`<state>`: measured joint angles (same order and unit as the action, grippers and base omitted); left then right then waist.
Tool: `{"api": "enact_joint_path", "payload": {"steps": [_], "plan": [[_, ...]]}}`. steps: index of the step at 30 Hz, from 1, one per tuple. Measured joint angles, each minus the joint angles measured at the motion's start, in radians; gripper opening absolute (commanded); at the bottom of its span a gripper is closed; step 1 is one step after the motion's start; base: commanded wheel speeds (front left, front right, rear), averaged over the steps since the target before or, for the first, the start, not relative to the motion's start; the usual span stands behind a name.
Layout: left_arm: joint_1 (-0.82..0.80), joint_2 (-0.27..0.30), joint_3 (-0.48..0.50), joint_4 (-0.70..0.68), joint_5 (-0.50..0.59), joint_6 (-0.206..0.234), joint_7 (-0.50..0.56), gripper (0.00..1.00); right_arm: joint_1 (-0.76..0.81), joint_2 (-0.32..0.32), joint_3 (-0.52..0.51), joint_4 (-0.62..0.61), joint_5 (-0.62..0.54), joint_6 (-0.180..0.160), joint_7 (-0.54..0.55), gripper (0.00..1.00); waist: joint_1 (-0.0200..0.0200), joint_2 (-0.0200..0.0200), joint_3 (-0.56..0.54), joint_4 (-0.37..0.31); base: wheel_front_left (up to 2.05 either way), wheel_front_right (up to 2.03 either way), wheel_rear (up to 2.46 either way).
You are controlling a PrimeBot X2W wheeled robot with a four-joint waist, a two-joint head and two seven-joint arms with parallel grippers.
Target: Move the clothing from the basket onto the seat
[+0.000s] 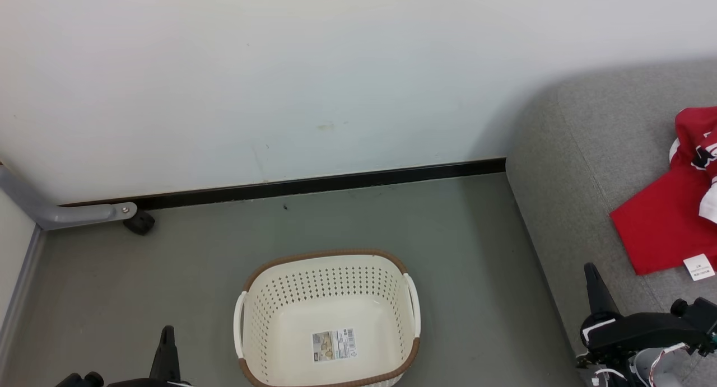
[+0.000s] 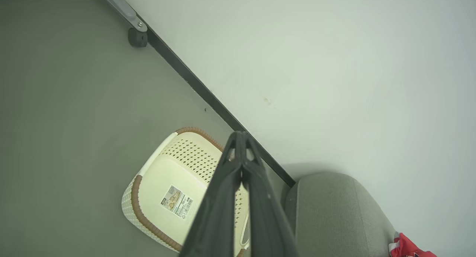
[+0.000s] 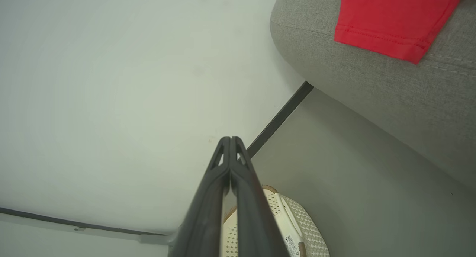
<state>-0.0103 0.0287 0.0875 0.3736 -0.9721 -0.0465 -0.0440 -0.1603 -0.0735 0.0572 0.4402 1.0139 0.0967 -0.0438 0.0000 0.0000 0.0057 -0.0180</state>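
My left gripper (image 1: 166, 335) sits at the lower left of the head view, above the grey-green floor (image 1: 465, 247) and just left of the small oval cream plastic basket (image 1: 325, 256) with perforated sides and a brown woven-look rim. Its 2 long dark fingers are pressed flat together and hold nothing; in my left wrist view the joined tips cross over the basket's far rim. My right gripper (image 1: 591, 272) is at the lower right, over the edge of the large grey fabric-upholstered seat (image 1: 566, 168), and its 2 fingers are likewise closed tip to tip on nothing. The basket stands upright on the floor between my 2 arms, apart from the seat, and its cream bottom shows a printed label sticker (image 1: 334, 344). The soft red clothing (image 1: 661, 224) with white panels and dark lettering lies on the seat at the right edge of the head view. A flat red part is spread toward my right gripper, near it but apart, with a small white tag (image 1: 698, 266) at its corner. Behind the basket a black skirting strip (image 1: 336, 181) runs along the foot of the pale wall (image 1: 280, 68).
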Motion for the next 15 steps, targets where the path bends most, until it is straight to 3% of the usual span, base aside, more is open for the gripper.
{"api": "enact_joint_path", "payload": {"steps": [15], "plan": [[-0.014, 0.002, 0.000, -0.025, -0.213, -0.025, 0.053, 0.00, 0.012, 0.010, -0.067, -0.047, 0.198, 0.009, 0.053, 0.00, 0.0000, 0.0000, -0.001, 0.006, 0.00, 0.00, 0.00]]}}
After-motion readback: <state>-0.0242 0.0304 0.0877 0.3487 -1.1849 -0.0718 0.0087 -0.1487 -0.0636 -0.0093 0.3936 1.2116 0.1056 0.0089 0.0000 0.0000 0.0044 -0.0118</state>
